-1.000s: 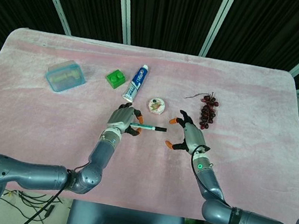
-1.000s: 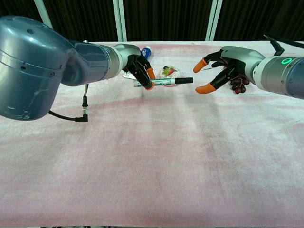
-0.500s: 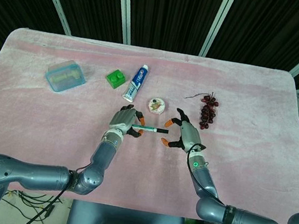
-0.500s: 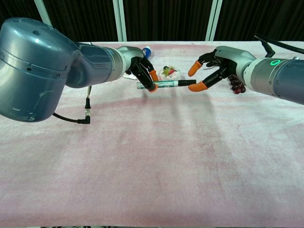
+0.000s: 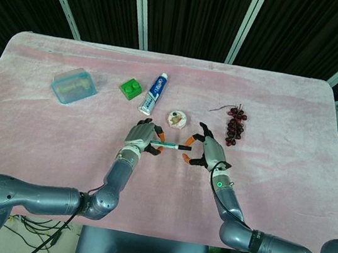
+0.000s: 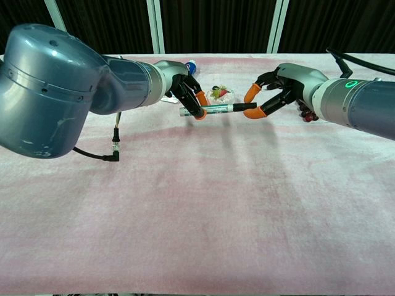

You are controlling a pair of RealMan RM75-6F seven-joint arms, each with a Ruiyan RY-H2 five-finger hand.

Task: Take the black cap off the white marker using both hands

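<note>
Now left hand grips white marker level above worktop, long axis pointing at right hand; right fingertips bracket black cap, grip unclear.

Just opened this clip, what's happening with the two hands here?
The left hand holds the marker level above the pink table. The right hand has its fingertips at the black cap end, about to pinch it or just touching; the cap is on. Toothpaste, grapes and other items lie behind, untouched.
</note>
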